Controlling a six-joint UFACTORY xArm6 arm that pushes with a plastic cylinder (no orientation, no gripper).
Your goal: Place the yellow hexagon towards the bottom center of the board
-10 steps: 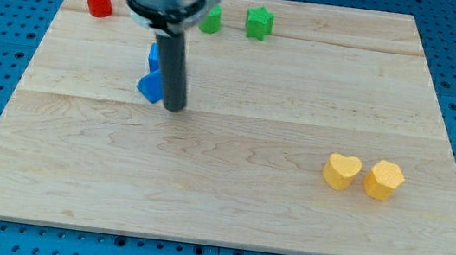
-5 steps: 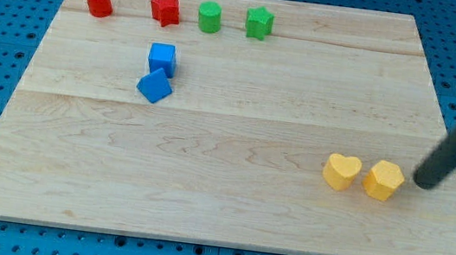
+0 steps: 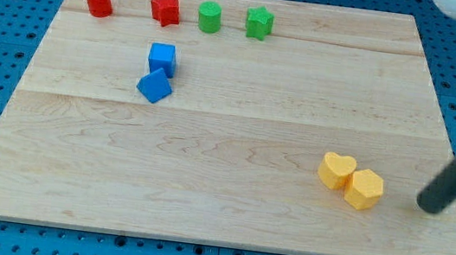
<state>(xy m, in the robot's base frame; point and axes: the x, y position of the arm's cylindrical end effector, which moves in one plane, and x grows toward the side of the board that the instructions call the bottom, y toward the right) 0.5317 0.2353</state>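
Observation:
The yellow hexagon (image 3: 364, 189) lies at the view's lower right of the wooden board (image 3: 218, 205), touching the yellow heart (image 3: 337, 170) on its left. My tip (image 3: 426, 207) rests on the board to the right of the hexagon, a clear gap apart from it. The rod rises toward the view's right edge.
Along the view's top stand a red cylinder (image 3: 98, 1), a red star (image 3: 165, 8), a green cylinder (image 3: 210, 16) and a green star (image 3: 259, 22). A blue cube (image 3: 162, 57) and a second blue block (image 3: 154, 86) sit at the upper left.
My tip swept from beside the blue blocks to the board's right side. The yellow hexagon has shifted left and down against the heart, which also nudged left. The tip now sits lower in the view.

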